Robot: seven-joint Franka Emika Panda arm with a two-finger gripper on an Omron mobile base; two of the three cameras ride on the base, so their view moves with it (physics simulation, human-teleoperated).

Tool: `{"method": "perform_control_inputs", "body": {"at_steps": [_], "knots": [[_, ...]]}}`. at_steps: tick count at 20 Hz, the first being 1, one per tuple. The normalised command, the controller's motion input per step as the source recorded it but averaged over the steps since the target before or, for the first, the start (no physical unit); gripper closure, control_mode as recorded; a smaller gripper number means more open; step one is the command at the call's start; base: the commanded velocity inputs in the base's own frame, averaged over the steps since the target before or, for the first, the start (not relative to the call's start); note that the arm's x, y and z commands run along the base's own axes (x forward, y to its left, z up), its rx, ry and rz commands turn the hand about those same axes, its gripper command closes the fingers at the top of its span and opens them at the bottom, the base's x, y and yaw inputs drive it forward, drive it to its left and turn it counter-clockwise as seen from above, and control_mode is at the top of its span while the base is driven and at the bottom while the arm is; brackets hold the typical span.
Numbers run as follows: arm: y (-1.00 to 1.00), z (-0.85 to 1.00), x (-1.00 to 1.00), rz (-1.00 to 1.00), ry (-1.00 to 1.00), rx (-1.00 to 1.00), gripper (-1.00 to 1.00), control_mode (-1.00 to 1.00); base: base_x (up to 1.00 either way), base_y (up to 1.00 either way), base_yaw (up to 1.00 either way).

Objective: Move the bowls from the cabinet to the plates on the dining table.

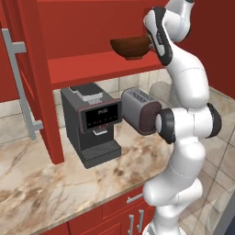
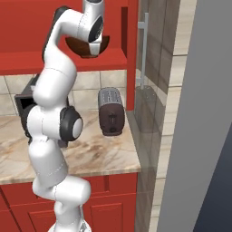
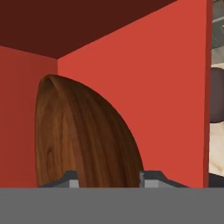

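The dark brown bowl (image 1: 128,46) is held up just above the right part of the red cabinet's shelf (image 1: 101,66). My gripper (image 1: 150,43) reaches in from the right and holds the bowl's rim. In the hand view the bowl (image 3: 83,140) appears on its side, and its wall runs down between the two fingertips of the gripper (image 3: 111,179), which are shut on it. From the right base view the hand covers the middle of the bowl (image 2: 72,45). The cabinet door (image 1: 27,69) stands open at the left. The plates and the dining table are out of view.
Under the shelf, a dark coffee machine (image 1: 92,124) and a toaster (image 1: 137,110) stand on the marble counter (image 1: 46,183). My arm's elbow hangs just in front of the toaster. A second open door with a silver handle (image 2: 145,50) is to the right.
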Motion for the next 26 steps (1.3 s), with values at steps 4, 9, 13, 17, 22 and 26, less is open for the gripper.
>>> {"method": "perform_control_inputs", "body": {"at_steps": [4, 9, 13, 17, 22, 26], "knots": [[0.0, 0.0, -0.38, 0.0, 0.0, 0.0, 1.0, -1.0, 0.0, 0.0, 0.0], [0.0, 0.04, -0.56, 0.0, 0.0, 0.01, 1.0, -1.0, 0.0, 0.0, 0.0], [0.0, 0.03, -0.65, 0.0, 0.0, 0.02, 1.0, -1.0, 0.0, 0.0, 0.0], [0.0, 0.01, -0.79, 0.0, 0.0, 0.01, 1.0, -1.0, 0.0, 0.0, 0.0], [0.0, 0.01, -0.96, 0.0, -0.03, 0.0, 1.0, -1.0, 0.0, 0.0, 0.0], [0.0, 0.04, -1.0, 0.0, -0.07, 0.0, 1.0, -1.0, 0.0, 0.0, 0.0]]}}
